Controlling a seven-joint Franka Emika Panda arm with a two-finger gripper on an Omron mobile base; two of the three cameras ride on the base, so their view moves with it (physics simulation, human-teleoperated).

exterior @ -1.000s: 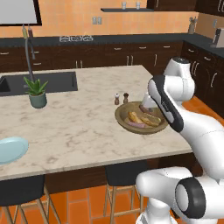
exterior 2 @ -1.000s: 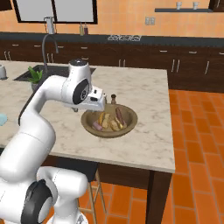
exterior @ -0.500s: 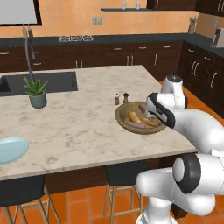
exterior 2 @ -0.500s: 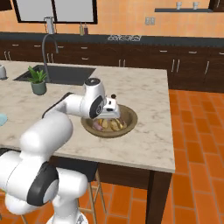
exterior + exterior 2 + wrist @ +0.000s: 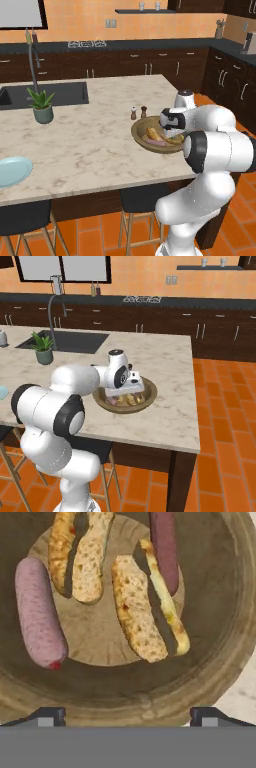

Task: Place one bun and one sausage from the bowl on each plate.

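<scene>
I have the fingers (image 5: 128,714) spread wide, holding nothing, poised right over the wooden bowl (image 5: 215,637). Inside it I see two split buns side by side, one (image 5: 145,607) near the middle and another (image 5: 80,554) beside it, with one sausage (image 5: 39,612) lying along one side and a second sausage (image 5: 164,547) on the other. The bowl (image 5: 142,140) sits on the table (image 5: 90,145) near its right end; the pale blue plate (image 5: 12,170) lies well apart at the left edge.
</scene>
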